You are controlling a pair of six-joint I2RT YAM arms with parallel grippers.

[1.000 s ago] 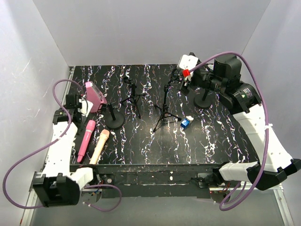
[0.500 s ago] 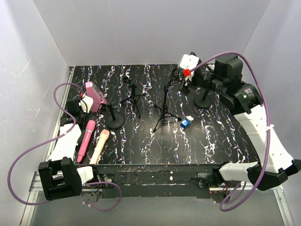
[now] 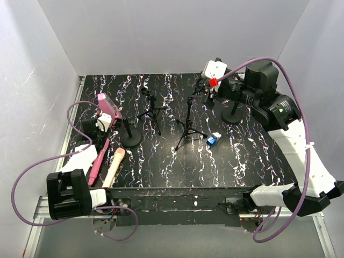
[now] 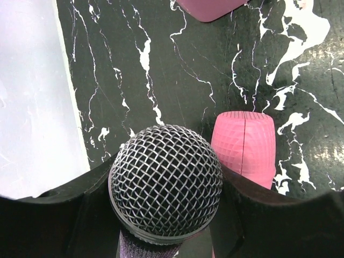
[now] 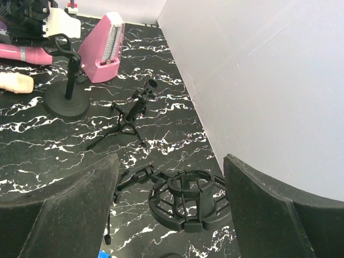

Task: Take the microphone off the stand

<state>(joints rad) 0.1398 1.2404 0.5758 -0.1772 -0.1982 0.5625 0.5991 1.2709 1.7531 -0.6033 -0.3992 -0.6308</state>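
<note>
Silver wire mesh caps the microphone, clamped between the fingers of the left end effector. This sits just left of the round-base stand, low over the desk, away from the clip at its top. A pink microphone lies flat on the desk left of the stand's base, its head showing beneath the held one in the left wrist view. A pink box stands behind and left of the stand. Well right of the stand, the right end effector is spread wide, holding nothing, above a shock mount.
</note>
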